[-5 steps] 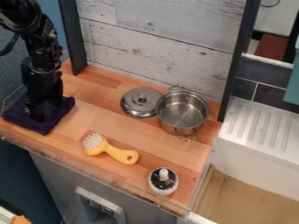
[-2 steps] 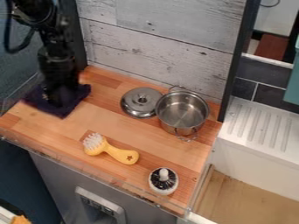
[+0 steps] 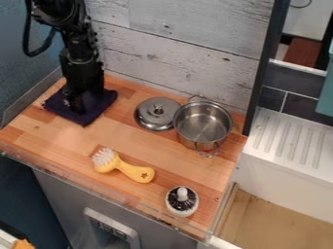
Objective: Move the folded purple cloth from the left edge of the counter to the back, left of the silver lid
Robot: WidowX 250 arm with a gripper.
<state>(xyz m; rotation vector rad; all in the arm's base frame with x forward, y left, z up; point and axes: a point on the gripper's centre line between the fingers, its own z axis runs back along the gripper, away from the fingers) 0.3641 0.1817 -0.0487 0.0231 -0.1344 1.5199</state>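
While the wooden counter (image 3: pixel 166 153) is topped at the view's upper left by a dark purple cloth (image 3: pixel 93 111), the cloth is touched from above by the gripper (image 3: pixel 77 108), whose opening cannot be told. Also displayed: steel pot (image 3: pixel 203 121), bare bottom exposed; steel lid (image 3: pixel 156 114), placed beside it; yellow-handled brush (image 3: pixel 134 171); round brush (image 3: pixel 182 201), set knob upward.

I've got my arm (image 3: pixel 81 44) coming in at the cam view's top L, black segs running approx. vert. down. Cable (image 3: pixel 27 34) loops out on the view's L side of it. My gripper (image 3: pixel 78 105) hangs tip-down, v. low, nr the tabletop's (image 3: pixel 62 138) far L corner, just in from its L edge.
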